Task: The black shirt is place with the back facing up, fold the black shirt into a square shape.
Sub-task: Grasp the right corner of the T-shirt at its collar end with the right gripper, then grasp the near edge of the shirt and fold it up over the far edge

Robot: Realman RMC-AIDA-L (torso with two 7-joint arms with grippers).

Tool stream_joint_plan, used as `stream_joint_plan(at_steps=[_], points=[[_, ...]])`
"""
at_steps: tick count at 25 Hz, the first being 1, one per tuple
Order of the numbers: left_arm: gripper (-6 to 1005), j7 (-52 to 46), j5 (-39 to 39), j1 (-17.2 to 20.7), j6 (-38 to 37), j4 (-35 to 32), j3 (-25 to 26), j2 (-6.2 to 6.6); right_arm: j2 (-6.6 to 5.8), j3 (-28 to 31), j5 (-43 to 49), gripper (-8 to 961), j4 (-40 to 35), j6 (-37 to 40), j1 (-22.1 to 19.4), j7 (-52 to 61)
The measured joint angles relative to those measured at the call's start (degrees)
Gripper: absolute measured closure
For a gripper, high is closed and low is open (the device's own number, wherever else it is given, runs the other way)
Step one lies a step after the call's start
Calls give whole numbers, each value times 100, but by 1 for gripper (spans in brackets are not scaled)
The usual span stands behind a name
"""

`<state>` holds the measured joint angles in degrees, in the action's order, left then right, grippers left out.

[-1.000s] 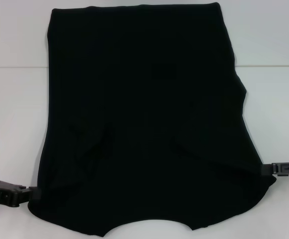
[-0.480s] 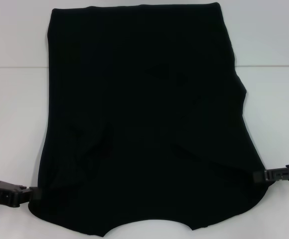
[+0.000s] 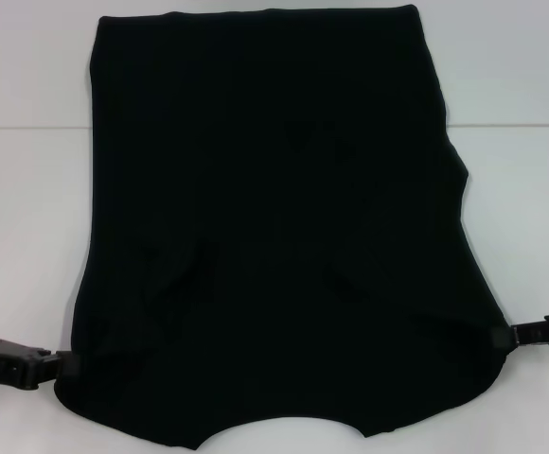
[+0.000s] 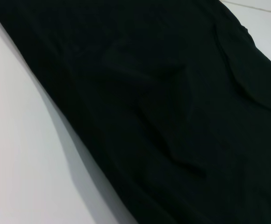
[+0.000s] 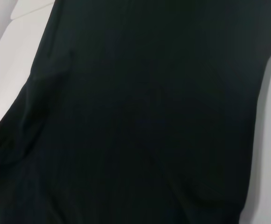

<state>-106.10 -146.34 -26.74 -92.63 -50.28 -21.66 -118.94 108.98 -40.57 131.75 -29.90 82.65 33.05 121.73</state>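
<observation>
The black shirt (image 3: 274, 218) lies spread flat on the white table (image 3: 28, 208), its curved neckline at the near edge. It also fills the left wrist view (image 4: 173, 116) and the right wrist view (image 5: 140, 116). My left gripper (image 3: 55, 363) comes in low from the left and meets the shirt's near left edge. On the other side, my right gripper (image 3: 504, 333) reaches the near right edge, its tip at the fabric. How either one holds the cloth is hidden by the black fabric.
A seam line (image 3: 521, 126) crosses the white table behind the shirt's middle. Bare tabletop lies to the left and right of the shirt. A few soft wrinkles (image 3: 194, 270) sit in the near half of the fabric.
My right gripper has dropped slightly toward the near edge and shifted along the shirt's right edge; the fabric's lower right corner has drawn in a little. The left gripper has barely moved.
</observation>
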Motion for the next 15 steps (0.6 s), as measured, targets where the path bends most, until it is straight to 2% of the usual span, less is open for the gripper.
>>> stream_joint_plan(at_steps=[4, 7, 12, 15], points=[[985, 2, 0, -6, 0, 0, -9, -2, 0, 17, 0, 486, 1, -8, -48, 0], [985, 2, 0, -7, 0, 0, -18, -4, 0, 27, 0, 735, -16, -11, -77, -13], [986, -18, -23, -7, -86, -4, 5, 7, -37, 32, -1, 896, -33, 5, -130, -51], [986, -54, -33, 6, -226, -32, 19, 16, -70, 33, -1, 896, -38, 61, -207, -80]])
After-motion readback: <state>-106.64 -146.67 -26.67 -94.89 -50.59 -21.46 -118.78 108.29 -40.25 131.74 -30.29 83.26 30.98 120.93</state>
